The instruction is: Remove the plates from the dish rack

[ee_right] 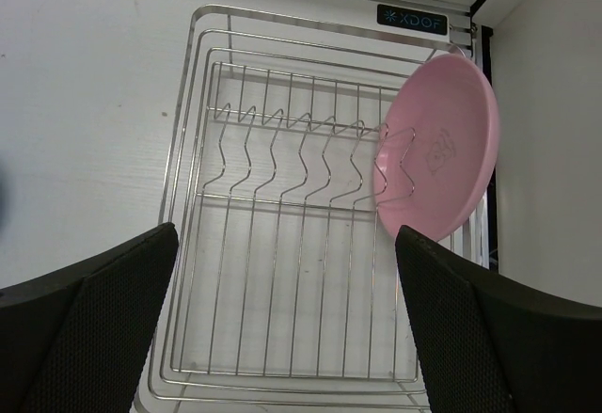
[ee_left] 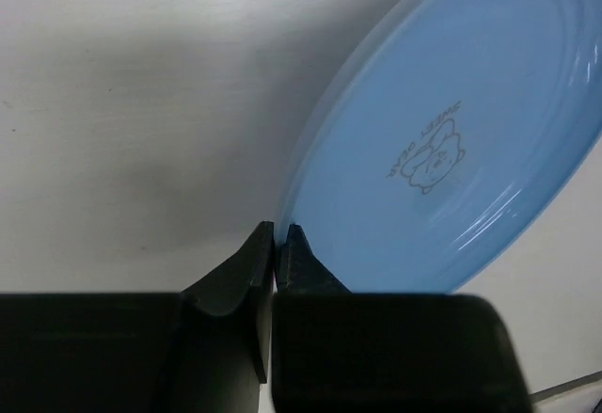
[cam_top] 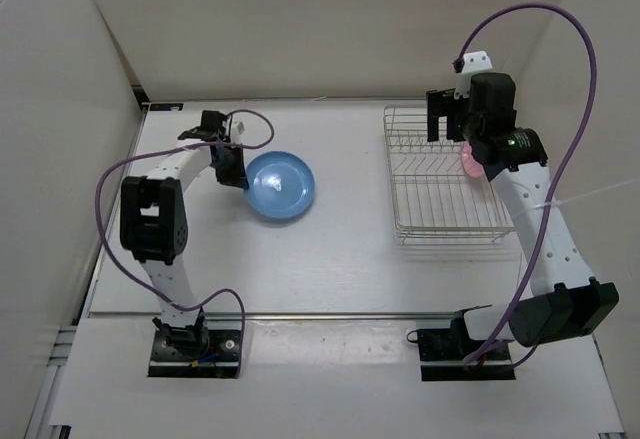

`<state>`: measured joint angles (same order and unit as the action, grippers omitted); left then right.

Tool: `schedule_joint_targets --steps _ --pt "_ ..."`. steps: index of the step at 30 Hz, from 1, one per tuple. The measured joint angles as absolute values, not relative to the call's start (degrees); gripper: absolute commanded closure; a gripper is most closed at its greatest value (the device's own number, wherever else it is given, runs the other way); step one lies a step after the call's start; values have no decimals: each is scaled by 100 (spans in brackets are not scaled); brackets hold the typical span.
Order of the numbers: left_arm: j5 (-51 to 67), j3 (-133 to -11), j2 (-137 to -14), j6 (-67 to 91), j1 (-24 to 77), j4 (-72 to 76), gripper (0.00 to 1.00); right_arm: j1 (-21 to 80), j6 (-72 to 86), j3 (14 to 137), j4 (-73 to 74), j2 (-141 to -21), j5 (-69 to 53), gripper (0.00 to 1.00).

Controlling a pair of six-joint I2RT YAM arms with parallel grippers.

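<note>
Blue plate (ee_left: 442, 150) is out, rim pinched by left gripper (ee_left: 275, 244); right gripper (ee_right: 287, 234), jaws wide, must next clamp pink plate (ee_right: 442, 140) at dish rack's (ee_right: 193, 103) two o'clock.

blue plate (ee_left: 451, 131): glossy plast. | pink plate (ee_right: 453, 121): smooth plast. | rack (ee_right: 282, 201): shiny metal wire | table (cam_top: 340, 269): matt white

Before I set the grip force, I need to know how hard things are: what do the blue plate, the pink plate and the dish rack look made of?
Blue plate: probably plastic, smooth and slightly glossy, with soft highlights on its rings and a printed centre mark.
Pink plate: likely the same plastic, satin finish, even colour, printed mark.
Dish rack: metal wire, shiny silver, perhaps chromed, with thin bent bars.
</note>
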<state>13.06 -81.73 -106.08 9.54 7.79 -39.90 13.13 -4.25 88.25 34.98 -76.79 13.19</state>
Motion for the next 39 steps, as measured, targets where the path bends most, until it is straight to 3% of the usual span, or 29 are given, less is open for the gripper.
schedule_joint_targets --steps 5,9,10,12,13,15,16,24,32,39 --pt "1933 -8237 -11727 1004 445 -4082 89 1319 -425 8825 3452 -7679 1321 0" --pt "2246 -8390 -11810 952 499 -4117 89 1319 -432 8805 3446 -7679 1334 0" --pt "2285 -8416 -11848 945 517 -4117 84 1319 -443 8790 3444 -7679 1334 0" --pt "2399 -8468 -11946 943 545 -4115 71 1319 -471 8726 3433 -7679 1343 0" --pt "2418 -8490 -11963 930 545 -4125 52 1317 -493 8705 3439 -7679 1358 0" --pt "2569 -8506 -11970 930 537 -4117 30 1302 -526 8665 3448 -7679 1382 0" --pt "2613 -8517 -11928 928 537 -4136 0 1286 -556 8654 3446 -7686 1389 0" --pt "2506 -8340 -11303 582 456 -4226 0 1131 -1415 8648 3253 -8291 2324 0" --pt "1120 -8208 -9083 217 141 -4351 0 722 -2609 8973 2777 -9319 3551 0" --pt "23 -7712 -7675 -82 150 -4506 0 484 -3131 9323 2320 -9981 3990 12"
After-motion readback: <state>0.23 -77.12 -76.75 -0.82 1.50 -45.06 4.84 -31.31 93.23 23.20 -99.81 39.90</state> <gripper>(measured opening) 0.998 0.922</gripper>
